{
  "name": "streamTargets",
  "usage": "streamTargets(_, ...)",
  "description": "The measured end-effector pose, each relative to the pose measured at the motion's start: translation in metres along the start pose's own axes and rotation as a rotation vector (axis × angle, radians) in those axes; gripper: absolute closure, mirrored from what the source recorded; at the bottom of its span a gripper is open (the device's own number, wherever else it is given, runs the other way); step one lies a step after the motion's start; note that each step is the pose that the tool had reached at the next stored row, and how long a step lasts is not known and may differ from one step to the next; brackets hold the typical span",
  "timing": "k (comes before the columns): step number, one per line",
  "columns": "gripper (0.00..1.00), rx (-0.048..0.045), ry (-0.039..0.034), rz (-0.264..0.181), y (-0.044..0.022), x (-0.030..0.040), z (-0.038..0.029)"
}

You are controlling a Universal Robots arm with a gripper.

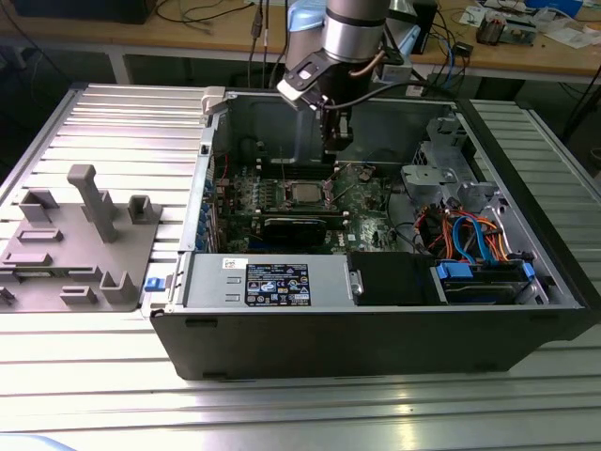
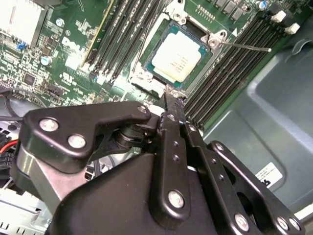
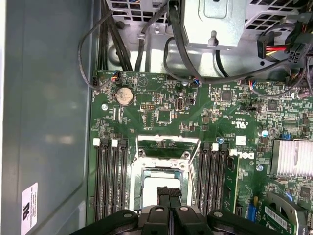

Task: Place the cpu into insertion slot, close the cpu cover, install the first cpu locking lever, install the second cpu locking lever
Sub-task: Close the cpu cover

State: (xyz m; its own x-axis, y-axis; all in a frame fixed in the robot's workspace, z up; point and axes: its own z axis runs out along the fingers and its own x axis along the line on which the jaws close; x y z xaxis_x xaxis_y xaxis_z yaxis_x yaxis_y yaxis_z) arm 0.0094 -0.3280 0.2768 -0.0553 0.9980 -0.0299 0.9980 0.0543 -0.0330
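The cpu (image 2: pixel 177 58), a pale silver square, lies flat in the insertion slot (image 3: pixel 140 172) on the green board. The cpu cover (image 2: pixel 152 49) stands open beside the chip as a metal frame, and the chip lies uncovered. One thin wire locking lever (image 2: pixel 244 47) sticks out sideways from a corner of the socket. A second thin wire (image 2: pixel 143 46) runs along the opposite side. My gripper (image 2: pixel 170 100) is shut with nothing between its fingers. It hangs just above the socket's edge, and in the exterior view the gripper (image 1: pixel 331 150) sits over the cpu (image 1: pixel 299 194).
The open computer case (image 1: pixel 376 338) has tall walls around the board. Black memory slots (image 3: pixel 110 181) flank the socket on both sides. Cables and a drive cage (image 1: pixel 451 183) fill the exterior view's right. A grey fixture block (image 1: pixel 89 235) stands outside the case on the exterior view's left.
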Motion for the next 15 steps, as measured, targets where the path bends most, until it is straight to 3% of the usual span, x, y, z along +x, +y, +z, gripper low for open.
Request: streamTargets(15, 0.89, 0.0008, -0.0060, 0.000, 0.0069, -0.0003, 0.0001)
